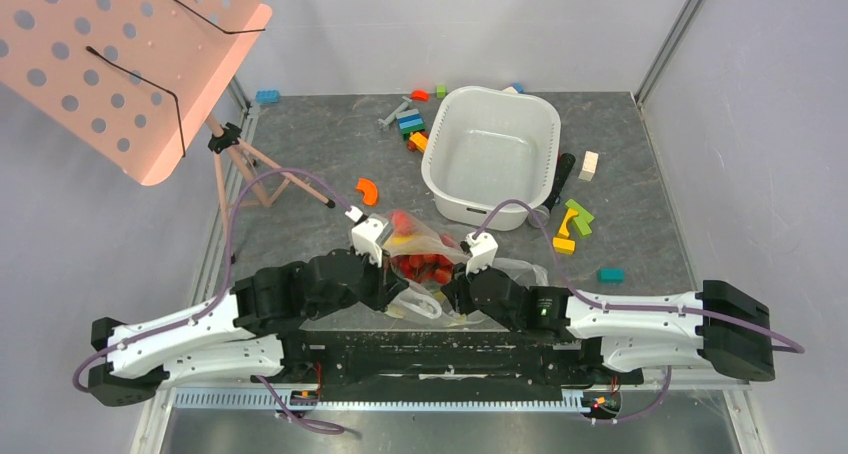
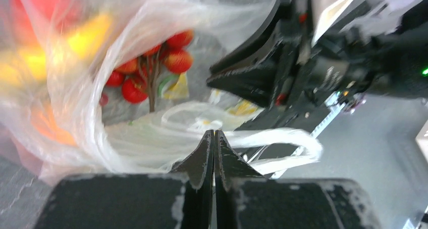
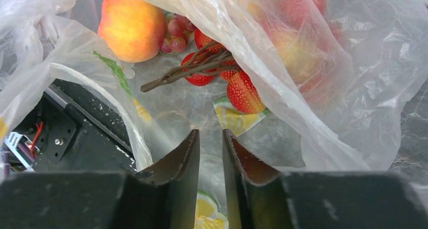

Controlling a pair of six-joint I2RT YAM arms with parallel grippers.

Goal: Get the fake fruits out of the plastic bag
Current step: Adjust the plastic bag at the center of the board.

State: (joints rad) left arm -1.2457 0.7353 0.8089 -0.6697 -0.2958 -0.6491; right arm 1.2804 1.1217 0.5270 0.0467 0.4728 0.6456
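The clear plastic bag point(image 1: 432, 242) lies on the grey table between my two grippers, with red fake fruits showing through it. My left gripper point(image 1: 403, 292) is shut on nothing, above the bag's white loop handle point(image 2: 282, 138), as the left wrist view point(image 2: 214, 135) shows. The red-yellow lychee bunch point(image 2: 151, 72) lies inside the bag beyond it. My right gripper point(image 1: 449, 292) sits at the bag's mouth with its jaws a narrow gap apart point(image 3: 210, 135), nothing between them but loose film. Ahead of it lie the lychee bunch point(image 3: 222, 72) and an orange-pink peach point(image 3: 132, 24). More fruits blur behind the film point(image 3: 328, 113).
A white basin point(image 1: 545, 144) stands behind the bag. Coloured blocks lie around it, some at the back point(image 1: 410, 124) and some to its right point(image 1: 575, 224). A flat orange curved piece point(image 1: 368, 190) lies left of the basin. A pink perforated stand point(image 1: 130, 54) on a tripod rises at the far left.
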